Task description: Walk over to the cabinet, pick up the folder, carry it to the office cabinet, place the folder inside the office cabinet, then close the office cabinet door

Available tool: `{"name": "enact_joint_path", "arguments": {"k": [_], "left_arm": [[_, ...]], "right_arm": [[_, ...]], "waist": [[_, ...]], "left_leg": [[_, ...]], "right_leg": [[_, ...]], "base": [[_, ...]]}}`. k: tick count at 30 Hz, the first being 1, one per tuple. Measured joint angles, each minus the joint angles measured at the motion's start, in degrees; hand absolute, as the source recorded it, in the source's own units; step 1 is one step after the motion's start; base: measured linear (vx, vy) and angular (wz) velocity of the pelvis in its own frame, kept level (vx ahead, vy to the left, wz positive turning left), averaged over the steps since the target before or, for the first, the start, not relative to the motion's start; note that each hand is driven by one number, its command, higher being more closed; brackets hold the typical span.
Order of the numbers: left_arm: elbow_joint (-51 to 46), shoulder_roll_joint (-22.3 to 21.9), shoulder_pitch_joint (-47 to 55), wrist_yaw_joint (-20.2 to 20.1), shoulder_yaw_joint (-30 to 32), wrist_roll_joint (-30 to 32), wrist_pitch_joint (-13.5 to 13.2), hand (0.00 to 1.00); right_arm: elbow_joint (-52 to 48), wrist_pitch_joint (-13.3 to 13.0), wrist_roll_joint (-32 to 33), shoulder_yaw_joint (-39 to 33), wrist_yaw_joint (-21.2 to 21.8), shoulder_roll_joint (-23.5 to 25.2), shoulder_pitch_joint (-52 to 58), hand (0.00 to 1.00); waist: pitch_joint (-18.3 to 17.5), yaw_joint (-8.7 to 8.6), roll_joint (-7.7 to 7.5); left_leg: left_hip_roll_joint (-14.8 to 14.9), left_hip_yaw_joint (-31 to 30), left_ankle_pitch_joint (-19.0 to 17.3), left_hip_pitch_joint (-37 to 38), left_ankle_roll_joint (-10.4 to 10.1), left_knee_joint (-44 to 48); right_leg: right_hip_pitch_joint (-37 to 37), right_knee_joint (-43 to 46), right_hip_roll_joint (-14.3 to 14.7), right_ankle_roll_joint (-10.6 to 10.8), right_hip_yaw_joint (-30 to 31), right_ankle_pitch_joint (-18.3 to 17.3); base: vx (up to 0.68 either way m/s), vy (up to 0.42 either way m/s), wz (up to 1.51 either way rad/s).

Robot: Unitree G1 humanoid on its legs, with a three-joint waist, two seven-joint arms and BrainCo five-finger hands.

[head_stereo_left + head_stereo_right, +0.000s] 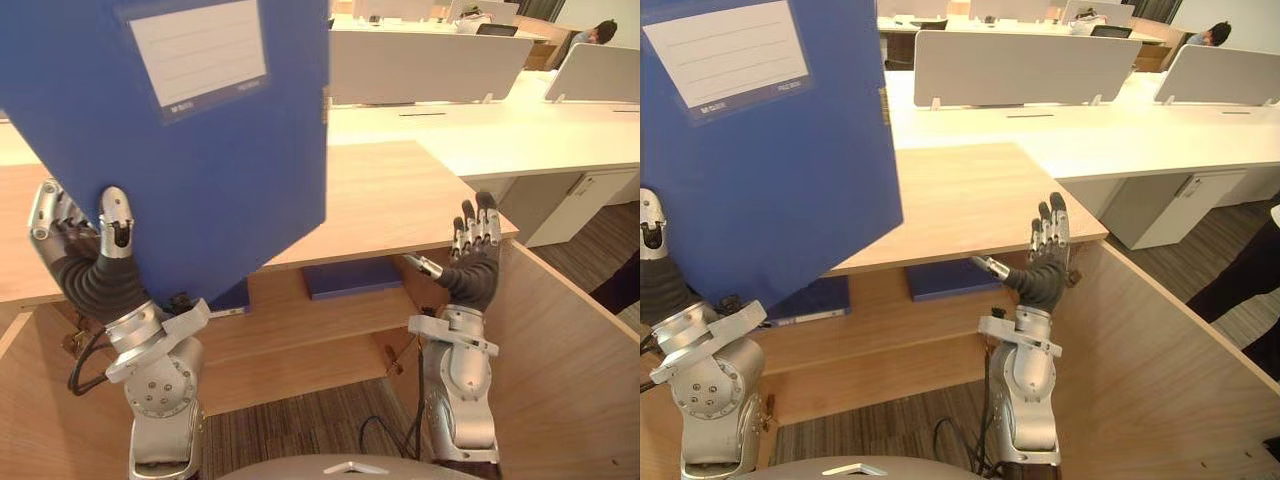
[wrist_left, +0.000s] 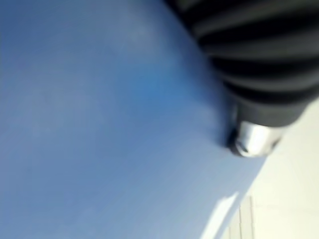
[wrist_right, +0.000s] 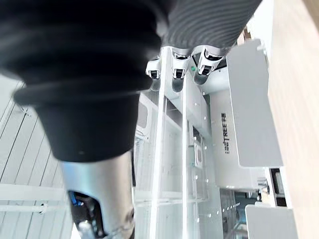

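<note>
Gripping the blue folder (image 1: pixel 215 150) near its lower left edge, the left robot hand (image 1: pixel 80 245) holds it raised and tilted above the wooden tabletop (image 1: pixel 390 200), with the thumb on the front face. The left eye view gives the fingers (image 1: pixel 48 215) curled behind the folder's edge, while the right eye view catches the thumb at its border. The left wrist view adds a silver tip pressed against the blue cover. The right robot hand (image 1: pixel 475 250) stands raised by the tabletop's front edge, holding nothing; its wrist view shows the fingers straight. A second folder (image 1: pixel 350 277) lies flat on the shelf (image 1: pixel 300 320) beneath.
</note>
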Motion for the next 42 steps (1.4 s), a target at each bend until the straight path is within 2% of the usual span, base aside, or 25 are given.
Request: {"name": "enact_joint_path", "arguments": {"k": [7, 12, 16, 24, 25, 32, 38, 41, 42], "left_arm": [[4.9, 0.5, 0.0, -7.6, -3.4, -6.1, -0.7, 1.00], [5.9, 1.3, 0.0, -11.6, -5.4, -6.7, -0.7, 1.00], [6.2, 1.9, 0.0, -13.7, -6.0, -7.2, -1.2, 1.00], [8.0, 4.7, -0.1, -16.9, -6.4, -6.2, -1.2, 1.00], [8.0, 5.1, -0.1, -17.2, -6.5, -6.0, -1.2, 1.00], [10.2, 9.2, -1.1, -19.1, -6.8, -3.5, -1.2, 1.00], [10.2, 12.7, -3.3, -19.4, -7.2, -0.3, -3.6, 1.00], [11.0, 13.0, -3.3, -19.3, -7.0, -0.3, -3.6, 1.00], [11.5, 13.2, -3.3, -19.0, -7.0, -0.3, -3.6, 0.00]], "right_arm": [[0.4, 0.0, 4.9, 0.3, 5.4, -2.4, -4.6, 0.00], [3.4, 0.2, 7.9, 0.6, 8.5, -3.9, -7.5, 0.00], [4.6, 0.4, 9.1, 0.5, 10.7, -5.3, -8.1, 0.00], [4.9, 2.8, 9.1, 1.6, 15.8, -11.2, -8.2, 0.00], [5.2, 2.9, 9.0, 1.7, 16.3, -11.7, -8.2, 1.00], [9.0, 5.1, 9.1, 4.5, 21.9, -21.8, -9.9, 1.00], [9.2, 6.2, 10.4, 6.0, 23.8, -26.1, -9.9, 1.00], [9.2, 6.2, 10.8, 6.1, 23.9, -26.4, -9.9, 1.00], [9.2, 6.1, 10.7, 6.1, 23.8, -26.4, -9.9, 1.00]], "waist": [[0.2, 0.55, -0.06], [0.2, 0.78, -0.06], [0.2, 0.86, -0.07], [0.3, 0.87, -0.31], [0.2, 0.88, -0.36], [0.2, 1.07, -0.65], [0.1, 1.21, -0.80], [0.1, 1.17, -0.82], [0.0, 1.20, -0.83]], "left_leg": [[-0.1, -1.4, 0.5, -0.7, 0.4, 0.0], [-0.1, -1.5, 0.7, -0.7, 0.5, 0.0], [-0.1, -1.6, 0.9, -0.8, 0.5, 0.0], [-0.1, -2.3, 1.2, -1.1, 0.3, 0.0], [-0.1, -2.4, 1.3, -1.1, 0.3, 0.0], [-0.1, -2.5, 1.8, -1.5, 0.4, 0.0], [0.0, -2.5, 2.5, -3.0, 0.3, 0.0], [0.0, -2.5, 2.7, -3.0, 0.3, 0.0], [0.0, -2.5, 2.8, -3.0, 0.3, 0.0]], "right_leg": [[0.0, 0.0, -0.2, 0.0, -1.4, 0.0], [0.0, 0.1, -0.2, 0.1, -1.5, 0.1], [0.0, 0.1, -0.2, 0.1, -1.6, 0.1], [0.0, 0.2, -0.2, 0.0, -2.2, 0.1], [0.0, 0.2, -0.2, 0.0, -2.3, 0.1], [-0.3, 0.1, -0.2, -0.1, -2.4, 0.5], [-1.7, 0.1, -0.1, -0.1, -2.4, 1.1], [-1.7, 0.1, -0.1, -0.1, -2.4, 1.2], [-1.7, 0.1, -0.1, -0.1, -2.4, 1.3]], "base": [[-0.01, -0.018, 0.10], [-0.03, -0.013, 0.02], [0.00, 0.000, 0.00], [-0.02, -0.014, 0.04], [-0.02, -0.014, 0.04], [-0.01, -0.001, 0.00], [-0.04, -0.006, 0.00], [-0.04, -0.001, 0.00], [-0.05, 0.000, 0.00]]}}
